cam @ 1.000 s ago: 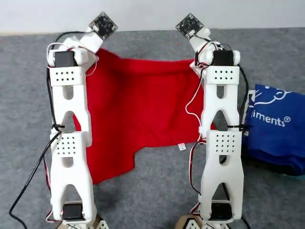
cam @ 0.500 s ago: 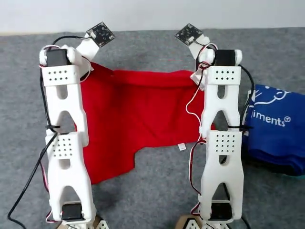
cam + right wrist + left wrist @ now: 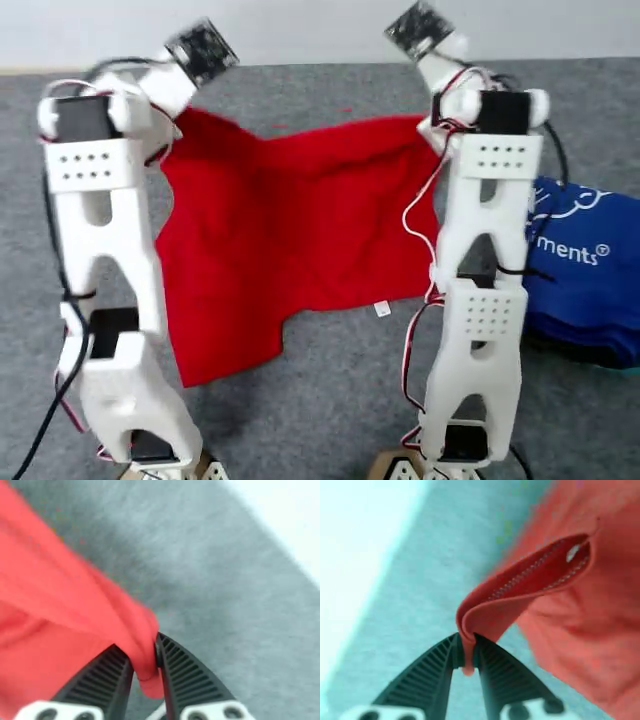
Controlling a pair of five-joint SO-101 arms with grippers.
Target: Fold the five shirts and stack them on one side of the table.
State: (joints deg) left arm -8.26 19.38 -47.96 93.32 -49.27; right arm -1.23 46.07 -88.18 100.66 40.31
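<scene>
Two white arms stand side by side over a grey table [image 3: 340, 400], and a red shirt [image 3: 290, 230] lies spread between them across the middle of the high view. The left claw [image 3: 466, 655] is clamped on a folded edge of the red shirt, the cloth pinched between its dark ribbed fingers [image 3: 435, 665], with a stitched hem curling away from the grip. The right claw [image 3: 144, 662] is likewise closed on a bunched corner of the same shirt, and a small tab of red pokes out past its fingers. In the high view the left arm [image 3: 100, 260] runs up the left of the frame to the shirt's upper left corner. The right arm [image 3: 490, 260] runs up right of centre to the shirt's upper right corner. The shirt's top edge dips between the two corners, and its lower part rests flat on the table. A small white tag [image 3: 382, 309] shows at the shirt's lower edge. At the right edge of the frame, just beside the right arm, sits a folded blue pile [image 3: 585, 270] with white print on top.
</scene>
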